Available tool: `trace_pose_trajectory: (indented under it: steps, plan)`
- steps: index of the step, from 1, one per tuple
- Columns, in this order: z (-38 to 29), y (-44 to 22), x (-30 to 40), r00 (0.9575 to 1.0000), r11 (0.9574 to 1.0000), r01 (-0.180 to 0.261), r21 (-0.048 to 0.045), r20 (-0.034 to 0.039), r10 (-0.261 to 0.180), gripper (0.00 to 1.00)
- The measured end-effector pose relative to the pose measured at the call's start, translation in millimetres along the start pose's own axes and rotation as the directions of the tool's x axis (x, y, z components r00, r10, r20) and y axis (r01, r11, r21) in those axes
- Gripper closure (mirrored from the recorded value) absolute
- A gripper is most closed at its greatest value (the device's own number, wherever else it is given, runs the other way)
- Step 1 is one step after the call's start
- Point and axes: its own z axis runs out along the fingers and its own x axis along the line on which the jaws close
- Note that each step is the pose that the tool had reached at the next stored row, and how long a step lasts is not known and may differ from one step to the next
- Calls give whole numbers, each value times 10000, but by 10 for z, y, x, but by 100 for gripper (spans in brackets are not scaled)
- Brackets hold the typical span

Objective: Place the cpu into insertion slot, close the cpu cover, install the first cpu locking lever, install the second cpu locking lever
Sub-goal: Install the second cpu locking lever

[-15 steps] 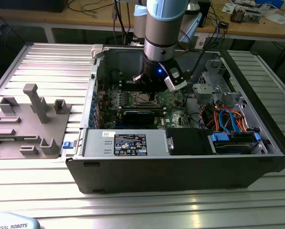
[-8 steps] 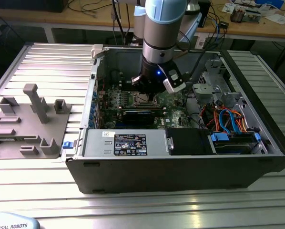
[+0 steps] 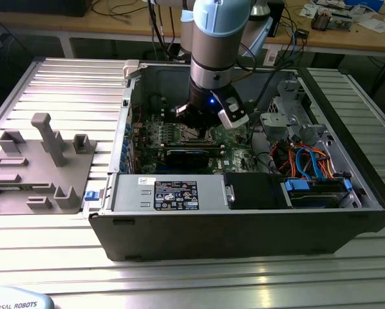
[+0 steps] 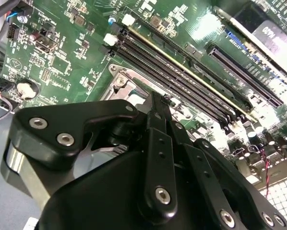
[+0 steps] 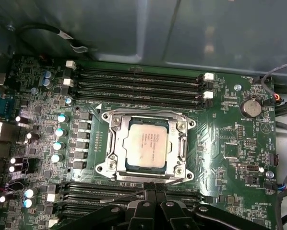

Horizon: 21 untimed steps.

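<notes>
The cpu sits under the closed cpu cover, gripper beside

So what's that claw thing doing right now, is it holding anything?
Gripper: shut, holding nothing that shows, hovering by the edge of the cpu cover, which lies closed over the cpu.

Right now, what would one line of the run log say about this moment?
cpu: seated in insertion slot | cpu cover: closed over it | gripper: at socket edge, holding nothing visible
</notes>
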Motion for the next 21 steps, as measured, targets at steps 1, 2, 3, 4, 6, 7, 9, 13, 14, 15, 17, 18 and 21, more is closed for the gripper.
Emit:
trace_pose_trajectory:
  steps: [1, 2, 3, 4, 6, 7, 9, 13, 14, 15, 17, 18, 21]
  plan:
    - [2, -1, 2, 10000, 10000, 0, -2, 1, 0, 89]
    - [2, -3, 5, 10000, 10000, 0, -2, 1, 0, 89]
    - [3, -5, 9, 10000, 10000, -1, 0, 0, 1, 89]
    - [5, -6, 14, 10000, 10000, -1, 1, 0, 1, 89]
    - [10, -8, 28, 10000, 10000, 0, 0, 1, 0, 89]
    - [14, -9, 35, 10000, 10000, 0, 1, 0, 0, 89]
    - [22, -9, 50, 10000, 10000, 2, 34, -2, -2, 89]
    - [39, -9, 81, 10000, 10000, 2, 85, -5, -2, 89]
    - [42, -9, 89, 10000, 10000, 2, 85, -5, -2, 89]
    - [46, -9, 98, 10000, 10000, 2, 86, -5, -2, 89]
    - [55, -10, 106, 10000, 10000, 3, 84, -5, -3, 89]
    - [58, -10, 110, 10000, 10000, 2, 85, -5, -2, 89]
    - [66, -11, 115, 10000, 10000, 3, 84, -5, -3, 89]
